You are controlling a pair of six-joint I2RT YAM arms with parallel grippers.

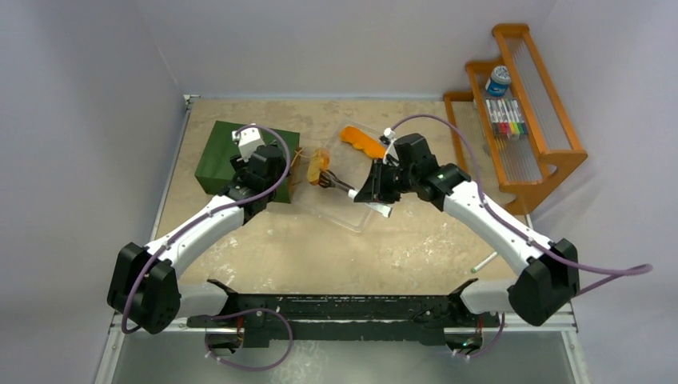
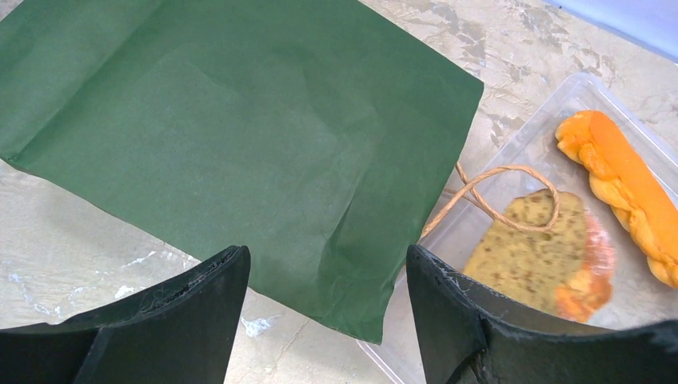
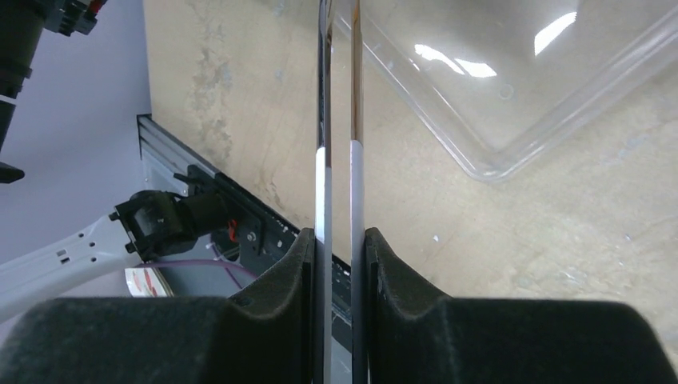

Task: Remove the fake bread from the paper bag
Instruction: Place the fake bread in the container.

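On a mottled beige table (image 1: 320,248), a dark green paper bag (image 2: 240,136) lies on its side with its mouth toward a clear plastic tray (image 2: 592,88). The tray sits just beside it, likely so each piece has a short trip out. The bag keeps its boxy shape and probably holds little or nothing now. The fake bread in view is outside it, in or over the tray.

A long orange-golden braided loaf (image 2: 624,192) rests along the tray's far side. Near it tongs hold up a tan slice flecked with brown (image 2: 532,256), an orange piece showing at its edge. One thin tan string handle (image 2: 496,188) loops from the bag's mouth across the slice.

The left gripper (image 2: 326,256) hovers over the bag's near corner, released and holding nothing, placed as if to pin the paper down. The right gripper (image 3: 340,248) is clenched on slim metal tongs with white sleeves (image 3: 337,120), squeezing the arms almost parallel. From above, the tips pinch the slice.
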